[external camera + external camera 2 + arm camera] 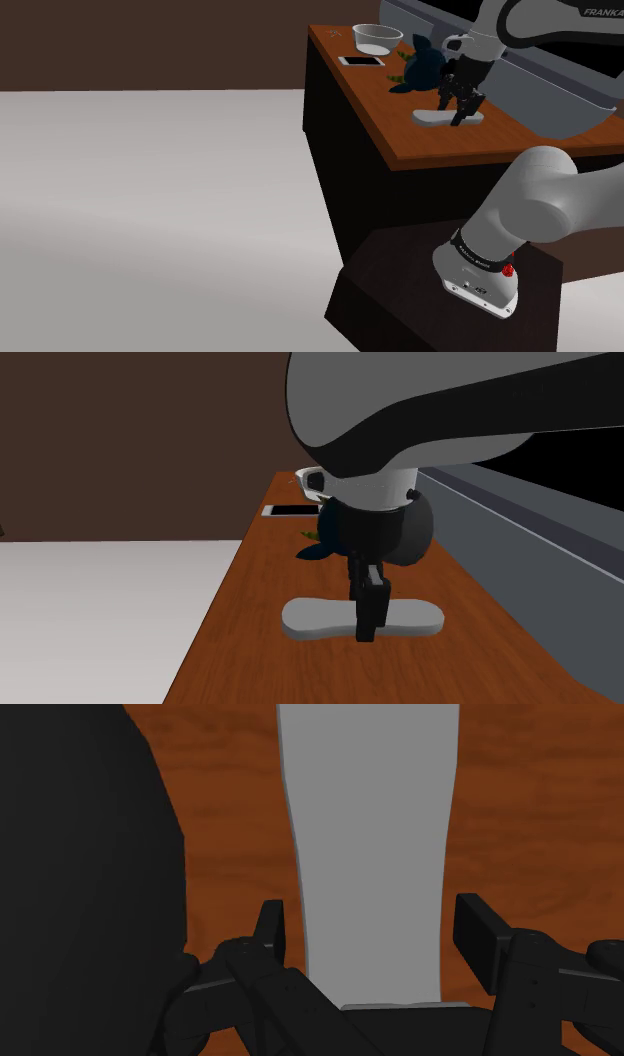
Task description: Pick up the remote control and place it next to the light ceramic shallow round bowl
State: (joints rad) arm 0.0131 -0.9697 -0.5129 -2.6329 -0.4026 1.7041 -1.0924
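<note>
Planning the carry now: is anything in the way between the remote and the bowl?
Yes. A dark blue object with green bits sits on the table between the remote and the bowl. A phone lies beside the bowl. The open gripper straddles the remote, not yet gripping it.

A room in a house, by the look of it. A dark brown wall [150, 45] rises over a pale grey floor [150, 200]. A dark cabinet [340, 130] with a reddish wood-grain top carries everyday household things: a light shallow bowl [377, 39], a flat phone [360, 61] and a grey remote control [428, 118]. A long grey furnishing [520, 542] runs along the top's far side; what it is can't be told.
</note>
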